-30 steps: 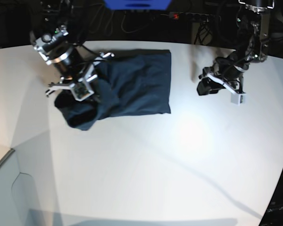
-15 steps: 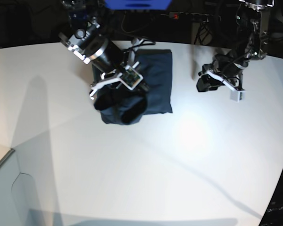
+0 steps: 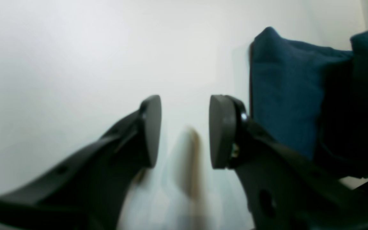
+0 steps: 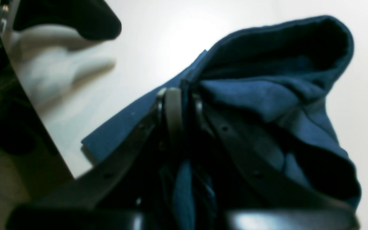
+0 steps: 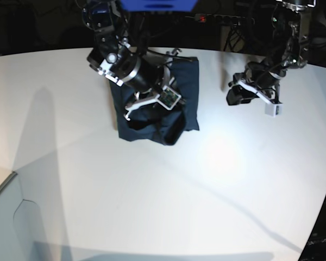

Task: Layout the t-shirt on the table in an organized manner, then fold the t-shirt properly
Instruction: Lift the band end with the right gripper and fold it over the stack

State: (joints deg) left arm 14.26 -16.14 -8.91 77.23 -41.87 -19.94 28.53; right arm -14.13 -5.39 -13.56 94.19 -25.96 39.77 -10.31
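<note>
Two hands differ: the right hand (image 5: 152, 103), clamped on a fold of the shirt (image 5: 182, 81), has carried it further toward the left hand over the flat part near the worktop's (image 5: 152, 190) far edge; the left hand (image 3: 184, 131) stays half-open, empty, beside.

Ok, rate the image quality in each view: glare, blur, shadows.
Base: sharp, a bright glare patch on the table and long arm shadows. Left wrist: the open left end effector is soft, smeared streak below. Right wrist: gripper blurry, t-shirt folds fall into dark shadow.
</note>
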